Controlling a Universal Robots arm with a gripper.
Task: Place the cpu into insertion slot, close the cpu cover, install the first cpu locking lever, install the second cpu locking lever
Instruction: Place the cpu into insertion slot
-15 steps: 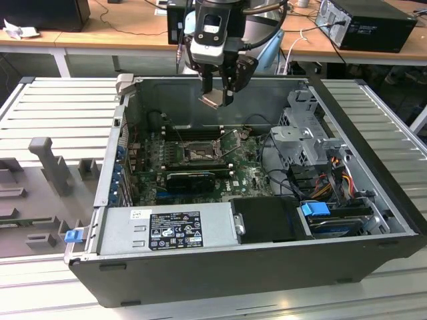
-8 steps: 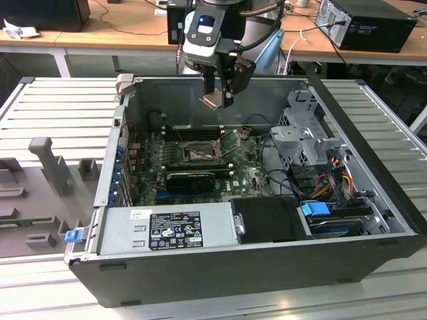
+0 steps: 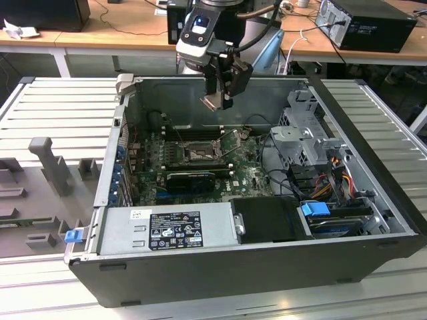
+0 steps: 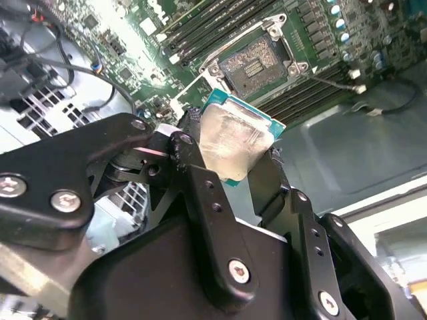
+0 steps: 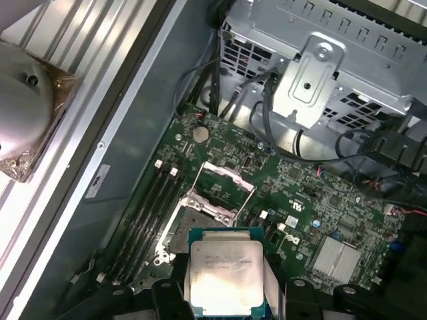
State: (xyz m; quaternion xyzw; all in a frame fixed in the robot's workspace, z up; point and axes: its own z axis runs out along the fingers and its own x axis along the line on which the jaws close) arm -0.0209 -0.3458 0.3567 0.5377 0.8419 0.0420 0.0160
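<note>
place: electronics lab | evidence: opened computer case (image 3: pixel 233 270) on slatted metal bench (image 3: pixel 60 107); cabled wooden desks (image 3: pixel 127 30)

- A small flat pale grey cpu (image 3: pixel 212 101) is held in the black pincer (image 3: pixel 219 105), above the open grey metal computer case (image 3: pixel 267 267).
- The silver-rimmed square insertion slot (image 3: pixel 199 155) is seen on the green circuit board (image 3: pixel 247 177), well below.

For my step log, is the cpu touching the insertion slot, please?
Apart: in the exterior view the tool holds the cpu clear above the insertion slot.
</note>
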